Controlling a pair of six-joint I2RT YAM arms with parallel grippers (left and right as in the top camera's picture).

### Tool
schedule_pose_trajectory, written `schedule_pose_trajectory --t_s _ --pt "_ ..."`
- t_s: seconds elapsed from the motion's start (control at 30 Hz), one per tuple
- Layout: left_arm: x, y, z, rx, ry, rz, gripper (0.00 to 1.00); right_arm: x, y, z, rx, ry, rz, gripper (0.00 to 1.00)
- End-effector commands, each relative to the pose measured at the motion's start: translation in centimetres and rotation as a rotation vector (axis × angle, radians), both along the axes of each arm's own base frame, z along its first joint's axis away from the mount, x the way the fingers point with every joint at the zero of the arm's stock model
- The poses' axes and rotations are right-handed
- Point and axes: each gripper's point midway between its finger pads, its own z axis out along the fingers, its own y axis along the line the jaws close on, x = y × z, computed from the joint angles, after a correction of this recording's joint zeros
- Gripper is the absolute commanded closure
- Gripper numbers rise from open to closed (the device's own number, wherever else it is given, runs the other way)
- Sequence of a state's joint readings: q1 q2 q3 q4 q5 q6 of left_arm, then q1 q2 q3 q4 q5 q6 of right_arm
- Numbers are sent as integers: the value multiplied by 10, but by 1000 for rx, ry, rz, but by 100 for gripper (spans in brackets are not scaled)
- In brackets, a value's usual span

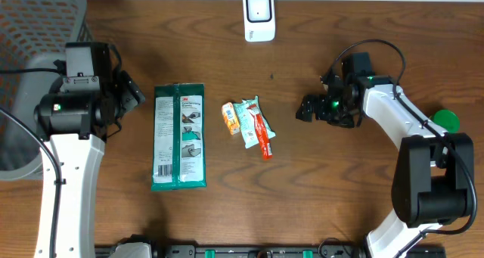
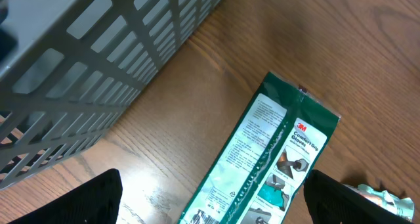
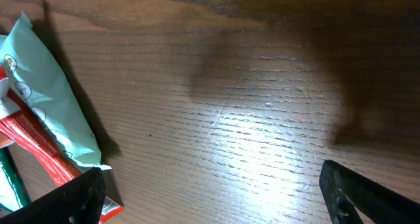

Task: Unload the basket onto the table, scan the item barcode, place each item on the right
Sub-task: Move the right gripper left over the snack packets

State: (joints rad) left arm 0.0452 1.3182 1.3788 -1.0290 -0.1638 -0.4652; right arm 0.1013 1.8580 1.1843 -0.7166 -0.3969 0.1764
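Both the left pincer [image 1: 130, 93] and the right pincer [image 1: 305, 109] stand wide and empty. The pack [image 1: 178, 137] lies left of the scanner [image 1: 259, 16] and nearer the robot, its long axis pointing to the scanner's side of the tabletop [image 1: 340, 205]. The left pincer is just beside it.

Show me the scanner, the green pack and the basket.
Scanner [image 1: 259, 16]: overhead view, middle of its face.
Green pack [image 1: 179, 137]: overhead view, its middle seam.
Basket [image 1: 34, 20]: overhead view, mesh wall.

Green packet [image 2: 261, 163] (3M-branded) lies flat beside a grey basket [image 2: 98, 66].
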Motion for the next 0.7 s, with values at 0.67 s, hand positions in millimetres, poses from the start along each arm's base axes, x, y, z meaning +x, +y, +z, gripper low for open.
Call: schedule_pose_trajectory --t_s 0.67 --pt "-1 3 4 17 -6 0 11 0 32 15 158 -12 40 27"
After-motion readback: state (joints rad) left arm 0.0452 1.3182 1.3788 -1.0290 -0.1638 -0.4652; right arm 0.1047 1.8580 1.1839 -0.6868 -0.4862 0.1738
